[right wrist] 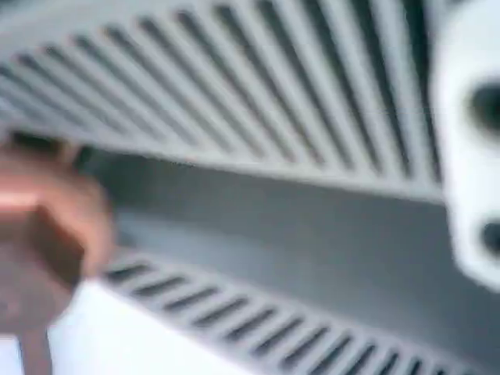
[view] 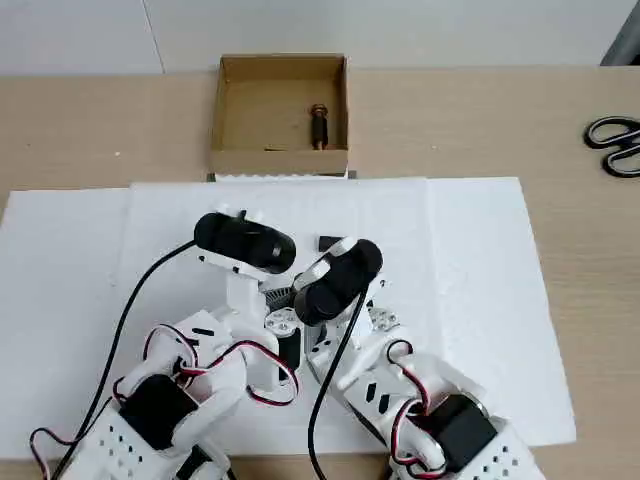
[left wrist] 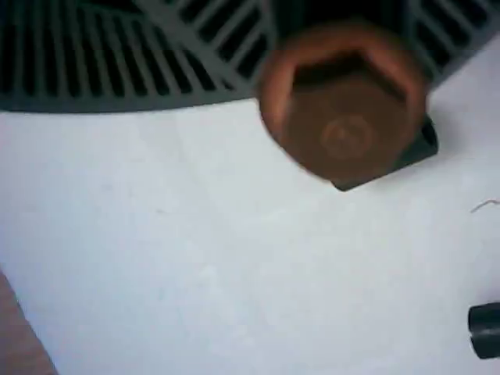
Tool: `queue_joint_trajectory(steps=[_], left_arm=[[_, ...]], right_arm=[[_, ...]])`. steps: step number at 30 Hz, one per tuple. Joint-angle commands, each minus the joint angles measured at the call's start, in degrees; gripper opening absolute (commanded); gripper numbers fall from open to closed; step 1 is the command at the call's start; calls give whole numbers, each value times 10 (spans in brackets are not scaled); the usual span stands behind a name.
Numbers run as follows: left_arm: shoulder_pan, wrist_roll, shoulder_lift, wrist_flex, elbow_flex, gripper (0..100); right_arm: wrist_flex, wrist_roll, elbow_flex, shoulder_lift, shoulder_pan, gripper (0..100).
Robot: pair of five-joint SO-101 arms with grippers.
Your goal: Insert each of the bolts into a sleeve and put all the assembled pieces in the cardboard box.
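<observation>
A brown hex bolt [left wrist: 344, 117] shows in the left wrist view, its head facing the camera. A black sleeve [left wrist: 422, 148] shows just behind the head. My left gripper [left wrist: 336, 47] is shut on the bolt, with a dark ribbed finger [left wrist: 117, 55] across it. In the high view both arms meet low over the white foam; the left gripper [view: 278, 297] sits under its black motor and the right arm [view: 340, 275] presses in close beside it. The right wrist view catches the bolt [right wrist: 39, 242] beside ribbed grey surfaces. One assembled piece [view: 319, 125] lies in the cardboard box [view: 228, 110].
A loose black sleeve [view: 330, 243] lies on the foam sheet [view: 470, 280] just beyond the grippers, and a sleeve [left wrist: 484, 332] shows in the left wrist view. Scissors [view: 615, 145] lie on the wooden table at the far right. Cables trail from both arms.
</observation>
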Motion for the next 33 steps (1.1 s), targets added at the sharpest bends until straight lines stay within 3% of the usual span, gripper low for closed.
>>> queue_joint_trajectory(steps=[1, 5, 10, 18, 24, 27, 30, 33], left_arm=[[19, -17, 0, 28, 2, 107], [19, -17, 0, 47, -17, 188], [16, -24, 0, 50, -28, 192], [-92, -117, 4, 58, -99, 194], [-122, -136, 1, 121, -154, 191], [-147, -137, 1, 152, -169, 137], [-192, -137, 1, 169, -168, 8], [-225, -151, 4, 194, -160, 16]], right_arm=[[-17, 2, -33, -4, 4, 2], [-15, 2, -33, -3, 4, 2], [-15, 2, -31, -3, 5, 2], [-13, 2, -30, -3, 5, 2], [-13, 2, -30, -2, 42, 2], [-13, 1, -30, -2, 55, 2], [-12, 1, -29, -2, 65, 2], [-12, 1, -12, -2, 90, 2]])
